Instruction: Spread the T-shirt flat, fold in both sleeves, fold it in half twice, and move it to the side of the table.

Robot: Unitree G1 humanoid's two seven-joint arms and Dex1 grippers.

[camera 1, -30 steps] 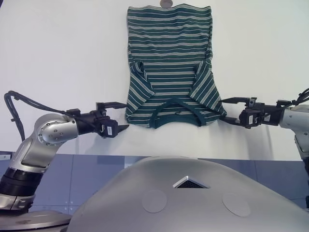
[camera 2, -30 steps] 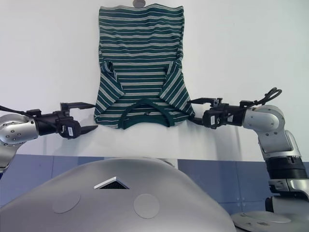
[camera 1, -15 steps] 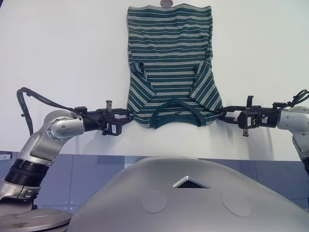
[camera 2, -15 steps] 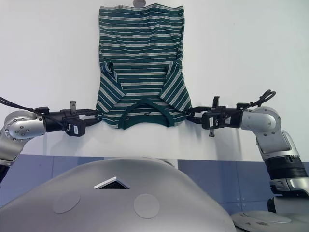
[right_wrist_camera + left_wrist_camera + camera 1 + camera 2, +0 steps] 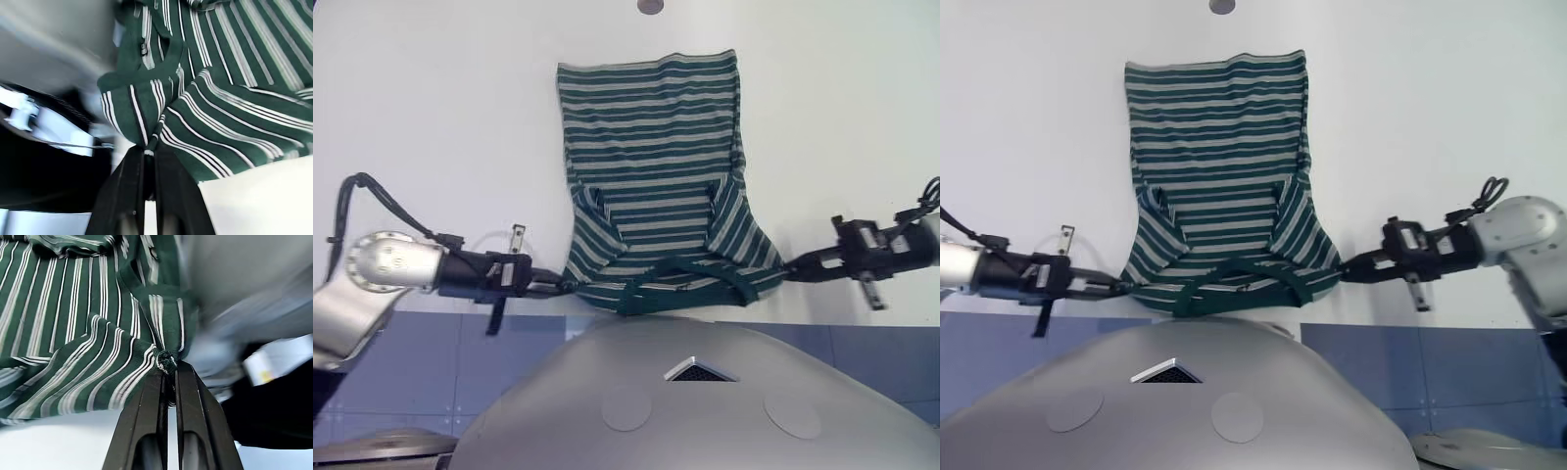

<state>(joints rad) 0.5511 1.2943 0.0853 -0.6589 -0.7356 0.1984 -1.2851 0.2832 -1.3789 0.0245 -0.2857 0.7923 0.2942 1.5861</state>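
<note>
- The T-shirt lies lengthwise down the middle of the table. Its hem points at the table's far side and its collar sits right at the table's near edge.
- The body looks smooth and flat, so we'd call the spreading step done.
- Both sleeves are tucked in over the body, so that step looks finished too.
- The collar end at the table's near edge looks a bit bunched and raised, but we can't tell how far it's actually off the table.
- The left gripper is at the table's near edge, toward the table's left side. Its fingers are pinched tight on a shoulder corner of the shirt, and the wrist view shows fabric squeezed between the tips.
- The right gripper is at the same near edge, toward the table's right side. It's clamped on the other shoulder corner the same way.
- Our read is that the first half fold is only just starting, since there's no crease across the body yet.
- That leaves both half folds, plus moving the bundle to the side of the table.
</note>
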